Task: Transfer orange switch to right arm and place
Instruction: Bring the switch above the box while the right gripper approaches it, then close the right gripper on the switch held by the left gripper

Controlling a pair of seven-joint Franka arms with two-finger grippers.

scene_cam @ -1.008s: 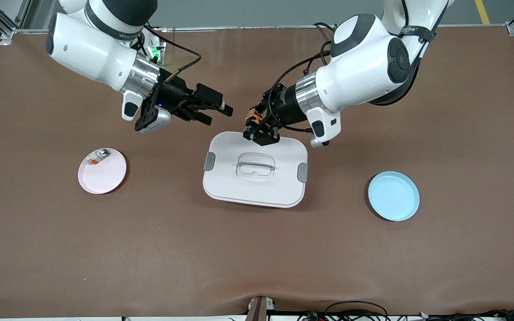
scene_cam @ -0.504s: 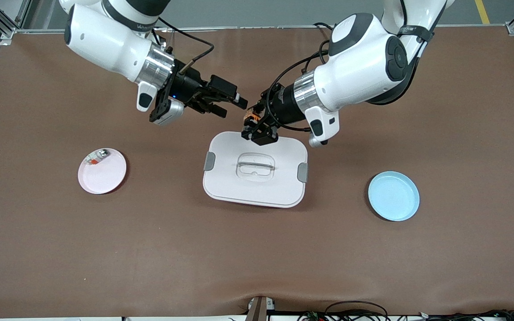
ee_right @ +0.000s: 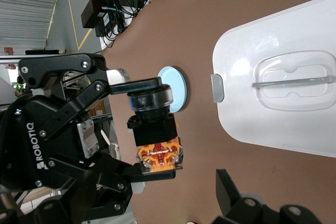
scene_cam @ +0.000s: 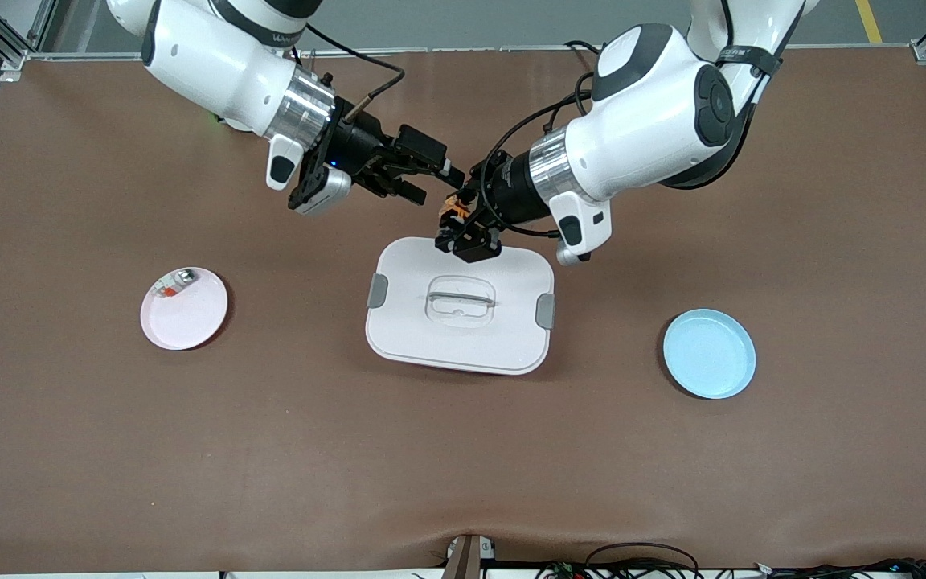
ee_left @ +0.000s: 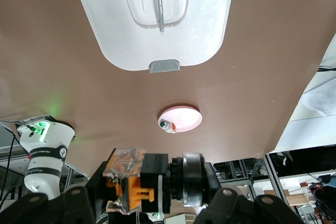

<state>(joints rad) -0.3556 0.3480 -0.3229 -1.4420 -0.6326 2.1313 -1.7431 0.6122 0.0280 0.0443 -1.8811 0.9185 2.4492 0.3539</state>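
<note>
The orange switch (scene_cam: 452, 212), a stubby black part with an orange band, is held in the air by my left gripper (scene_cam: 458, 228), which is shut on it. They hang over the edge of the white lidded box (scene_cam: 399, 338) on the robots' side. The left wrist view shows the switch (ee_left: 137, 181) clamped between the jaws. My right gripper (scene_cam: 436, 184) is open, level with the switch and close beside it without touching. The right wrist view shows the switch (ee_right: 155, 129) in the left gripper's fingers, with one of my right fingers (ee_right: 231, 195) beside it.
The white box lies at the table's middle. A pink plate (scene_cam: 190, 318) with a small silver-and-clear piece (scene_cam: 174, 282) lies toward the right arm's end. A blue plate (scene_cam: 709, 354) lies toward the left arm's end.
My right gripper has moved toward the left gripper and a little toward the robots' bases, closing in on the held switch. The left gripper has barely moved.
</note>
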